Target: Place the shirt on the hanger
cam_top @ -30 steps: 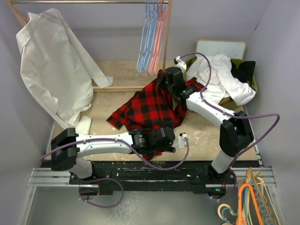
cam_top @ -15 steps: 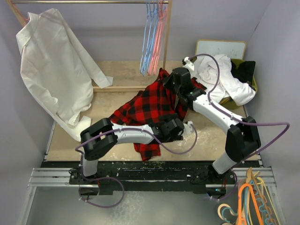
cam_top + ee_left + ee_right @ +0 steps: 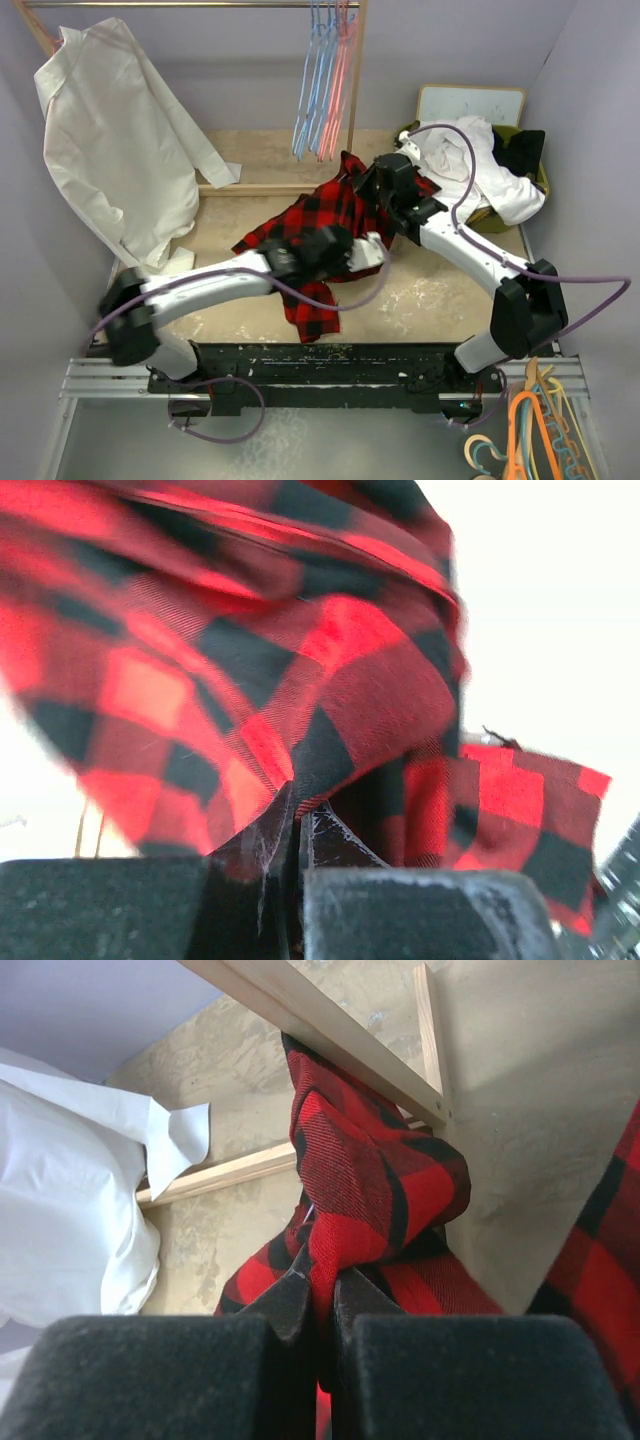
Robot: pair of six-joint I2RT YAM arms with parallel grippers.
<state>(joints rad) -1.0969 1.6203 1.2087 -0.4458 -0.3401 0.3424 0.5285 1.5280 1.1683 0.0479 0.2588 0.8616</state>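
While both pairs of fingers are pinched shut on cloth, the shirt (image 3: 300,215) hangs bunched from them in front of the rack (image 3: 357,70). The hanger (image 3: 338,100) hangs from the rack's top among the light blue hangers (image 3: 305,100), well apart from either hold. The left fingers (image 3: 255,865) clamp a fold near the middle of the garment. The right fingers (image 3: 285,1310) clamp a ridge of plaid at its far edge, just beside the rack's lower bar. The step in hand looks like spreading the shirt so that collar and shoulders can be found. To do it well, the two holds should probably draw apart evenly, lifting only enough to free the folds without either one slipping. Which part of the shirt each holds I cannot tell, so a fresh grasp nearer the collar may be needed before the hanger is fetched. The far hold also risks snagging cloth on the rack.
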